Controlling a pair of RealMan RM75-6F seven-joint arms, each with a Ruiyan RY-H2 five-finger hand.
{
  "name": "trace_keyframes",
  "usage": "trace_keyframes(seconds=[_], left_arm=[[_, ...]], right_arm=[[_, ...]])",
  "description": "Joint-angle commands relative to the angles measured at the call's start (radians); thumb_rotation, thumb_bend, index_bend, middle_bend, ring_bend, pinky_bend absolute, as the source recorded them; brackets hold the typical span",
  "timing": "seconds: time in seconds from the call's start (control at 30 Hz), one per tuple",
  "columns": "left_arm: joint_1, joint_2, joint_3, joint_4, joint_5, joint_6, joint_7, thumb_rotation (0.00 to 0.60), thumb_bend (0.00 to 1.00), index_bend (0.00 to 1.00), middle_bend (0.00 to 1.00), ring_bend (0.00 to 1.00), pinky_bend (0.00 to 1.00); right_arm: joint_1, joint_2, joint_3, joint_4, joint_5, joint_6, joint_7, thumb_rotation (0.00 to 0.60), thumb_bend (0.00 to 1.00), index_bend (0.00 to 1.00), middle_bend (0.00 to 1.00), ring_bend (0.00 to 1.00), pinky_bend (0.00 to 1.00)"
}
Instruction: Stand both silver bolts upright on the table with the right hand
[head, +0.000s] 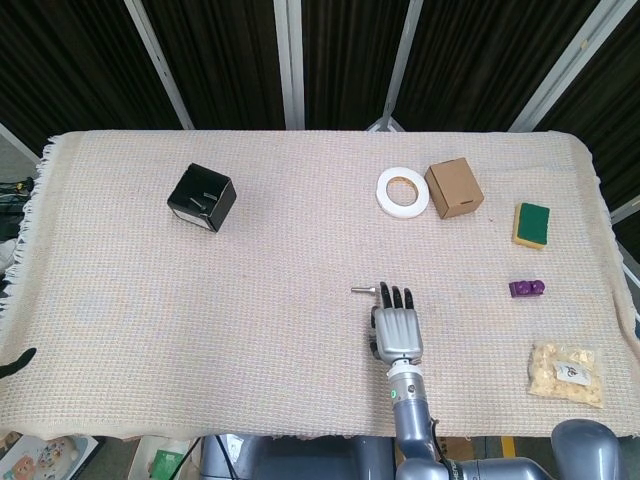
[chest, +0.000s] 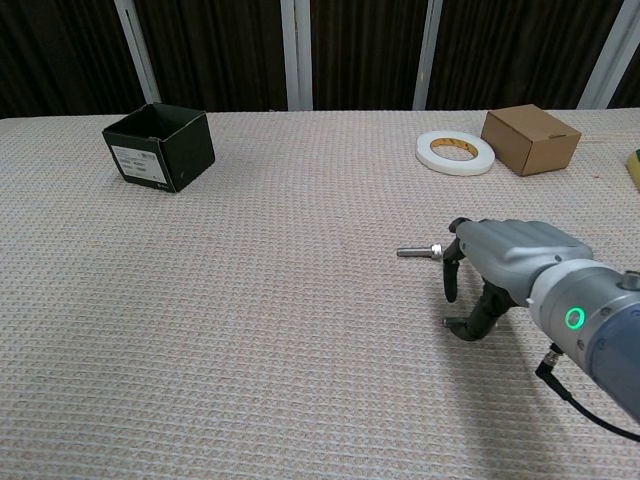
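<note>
Two silver metal bolts are the matter here, and only one shows plainly: a short silver bolt (chest: 418, 251) lying flat on the beige woven tablecloth (head: 250, 290), its head pointing toward the grey robotic right hand (chest: 500, 265) just beside it. In the head view that same bolt (head: 362, 290) lies just left of the hand's dark fingertips (head: 397, 296). The second silver bolt (chest: 452, 322) is mostly hidden under the hand; only a small end shows at the tip of the thumb, which curves down to the cloth there, and it also lies flat. Whether the thumb merely touches it or pinches it I cannot tell.

The right hand (head: 397, 332) hangs palm down over the cloth, fingers bent downward. Of the left hand only a dark fingertip appears, at the left edge of the head view.

Taking the right hand as the landmark: a black open-topped cardboard box (head: 201, 197) stands well apart from it, far to the left and further back. A white roll of tape (head: 402, 191) lies flat behind the hand, and a brown cardboard box (head: 453, 187) sits just beside the roll, on its right. A green and yellow sponge (head: 531, 224) lies further right, a small purple block (head: 526, 289) lies right of the hand, and a clear bag of pale pieces (head: 567, 372) rests right of the wrist.
</note>
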Motion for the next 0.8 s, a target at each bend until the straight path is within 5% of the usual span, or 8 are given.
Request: trace_keyframes(seconds=[0.03,0.8], left_arm=[[0.000,0.000,0.000,0.000,-0.001,-0.001,0.000,0.600,0.15,0.16,0.09,0.00,0.06],[-0.002,0.000,-0.002,0.002,-0.005,-0.002,-0.001,0.600,0.15,0.16,0.09,0.00,0.06]], right_arm=[[0.000,0.002,-0.001,0.000,0.002,0.000,0.001,0.600,0.29,0.52,0.00,0.00,0.00],[0.008,-0.016,-0.008,0.036,0.016,-0.016,0.022,0.600,0.33,0.57,0.00,0.00,0.00]])
